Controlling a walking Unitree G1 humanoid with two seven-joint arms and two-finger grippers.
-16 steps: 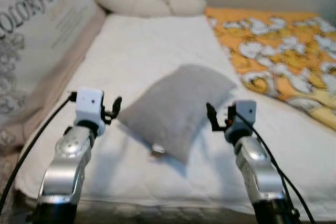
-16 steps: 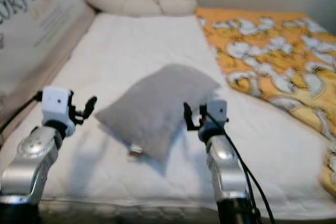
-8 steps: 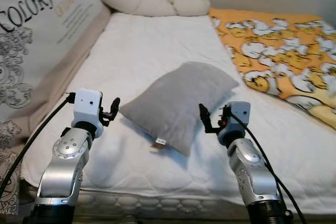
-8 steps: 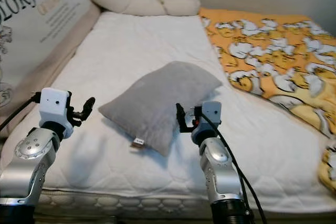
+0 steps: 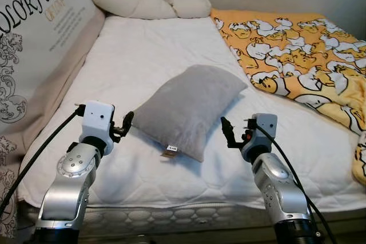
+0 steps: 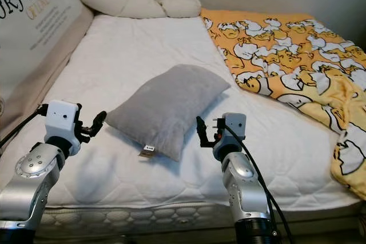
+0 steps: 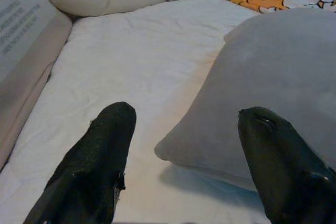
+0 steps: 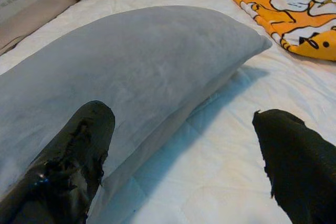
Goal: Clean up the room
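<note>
Reading "COLORFUL WORLD" on headboard panel (image 5: 34, 32) beside gray pillow (image 5: 186, 107).

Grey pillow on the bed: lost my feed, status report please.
Left tool open at the soft grey rectangular pillow's near corner. Right tool open beside its right edge. Pillow lies flat on white quilted mattress, ungrasped. Nothing between tools and pillow.

A home bedroom: bed (image 5: 154, 50), grey pillow (image 5: 189, 107), duck-print blanket (image 5: 297, 55).
</note>
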